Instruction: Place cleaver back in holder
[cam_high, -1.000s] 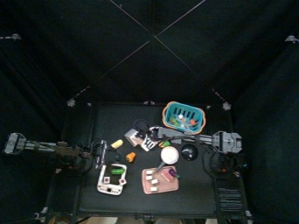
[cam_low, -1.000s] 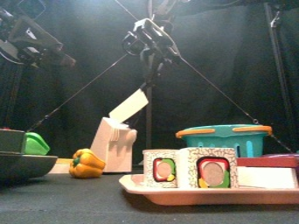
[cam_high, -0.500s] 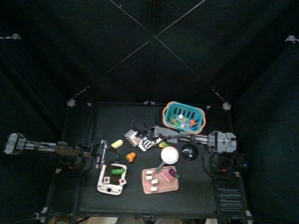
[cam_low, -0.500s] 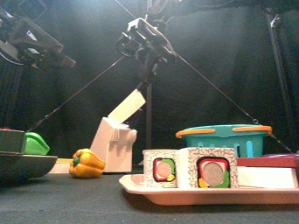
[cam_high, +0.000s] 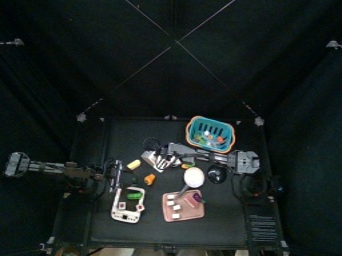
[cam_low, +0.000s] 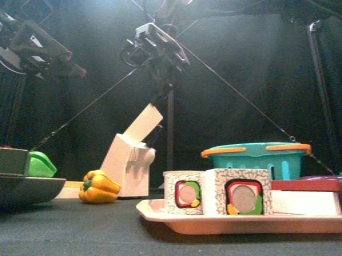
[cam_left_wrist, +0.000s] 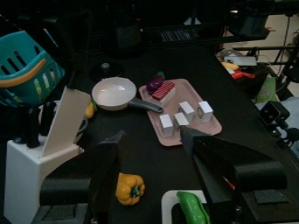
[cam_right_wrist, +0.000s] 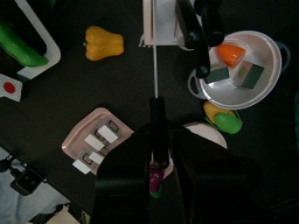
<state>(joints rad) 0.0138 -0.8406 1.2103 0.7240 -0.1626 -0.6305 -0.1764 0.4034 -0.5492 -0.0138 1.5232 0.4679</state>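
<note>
Right gripper (cam_low: 158, 58) is clamped on the cleaver (cam_low: 170, 118) by its handle, blade slanting down so its thin edge can drop into a slot. Its lower end is already in the top of the pale holder (cam_low: 131, 163); a second knife already leans from the block. Left gripper (cam_low: 40, 48), jaws wide apart, waits well off to the side, near the yellow pepper (cam_low: 99, 186) and white-rimmed tray (cam_low: 241, 216)

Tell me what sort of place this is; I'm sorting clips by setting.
Probably a robot test pen, not a kitchen: black curtains wall in a small black table set with toy food, a knife holder and a teal basket.
</note>
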